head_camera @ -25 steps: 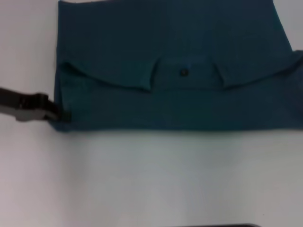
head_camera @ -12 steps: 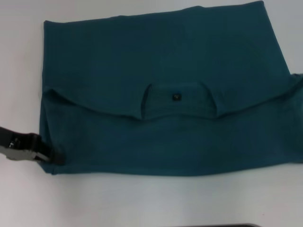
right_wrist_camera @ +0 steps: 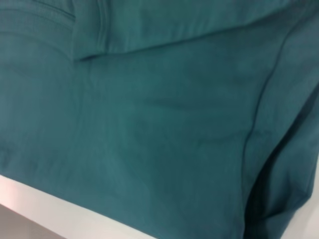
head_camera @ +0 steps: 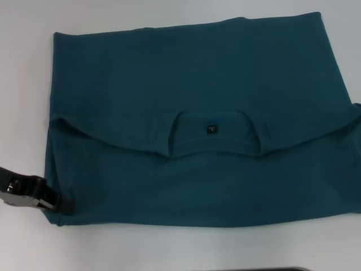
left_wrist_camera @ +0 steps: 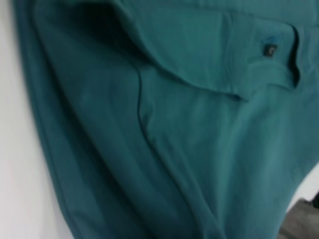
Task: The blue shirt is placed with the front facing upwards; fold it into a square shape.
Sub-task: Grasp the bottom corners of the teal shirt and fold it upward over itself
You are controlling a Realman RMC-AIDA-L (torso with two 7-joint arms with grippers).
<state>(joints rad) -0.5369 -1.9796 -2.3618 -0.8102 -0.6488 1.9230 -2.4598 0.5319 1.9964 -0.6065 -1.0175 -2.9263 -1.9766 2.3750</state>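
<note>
The blue shirt point(head_camera: 197, 84) lies on the white table, folded into a wide rectangle with the plain teal back up. Its collar with the small black neck tag point(head_camera: 211, 129) shows in the middle, with the sleeves folded in on both sides. My left gripper point(head_camera: 63, 204) is at the shirt's near left corner and is shut on the cloth there. The left wrist view shows the shirt point(left_wrist_camera: 199, 149) and tag point(left_wrist_camera: 270, 50) close up. The right wrist view is filled by the shirt point(right_wrist_camera: 164, 124). My right gripper is out of view.
White table point(head_camera: 169, 248) surrounds the shirt on the near, left and far sides. The shirt's right edge runs off the head view. A dark strip point(head_camera: 271, 269) shows at the head view's bottom edge.
The shirt has shifted toward me, and its far edge is now in view. My left gripper moved the same way, staying at the shirt's near left corner.
</note>
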